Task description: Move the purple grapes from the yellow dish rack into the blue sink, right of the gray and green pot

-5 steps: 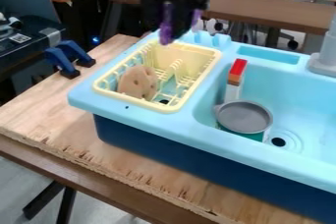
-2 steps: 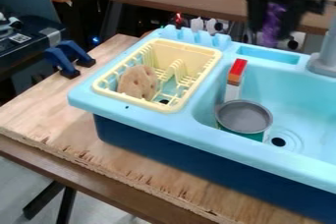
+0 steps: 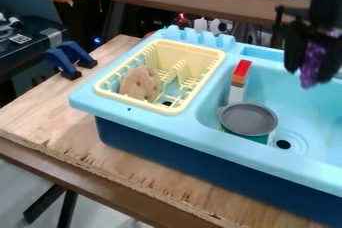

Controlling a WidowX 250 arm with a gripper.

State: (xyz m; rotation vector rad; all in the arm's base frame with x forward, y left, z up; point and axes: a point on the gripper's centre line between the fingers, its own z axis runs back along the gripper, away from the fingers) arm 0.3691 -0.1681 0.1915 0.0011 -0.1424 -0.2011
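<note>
The black gripper [image 3: 310,74] hangs over the back right of the blue sink [image 3: 282,99], near the faucet's place. A speckled purple thing [image 3: 312,63] is held between its two dark fingers and sticks out a little below them. In the basin's left part, a grey round pan [image 3: 248,119] rests on something green. Behind the pan stands a block with a red top [image 3: 242,67], an orange band and a white lower part. A tan piece with dark spots [image 3: 140,83] leans upright inside the yellow dish rack [image 3: 175,107], left of the basin.
Blue clamps [image 3: 69,57] sit at the wooden table's [image 3: 40,117] left edge. The sink has a raised scalloped back edge [image 3: 197,37] and a drain hole [image 3: 283,144]. A brown bench [image 3: 194,3] runs behind it.
The gripper has travelled right, from behind the dish rack to the sink's back right, and is lower than half a second ago. The purple thing moved with it; the rack and pan stayed put.
</note>
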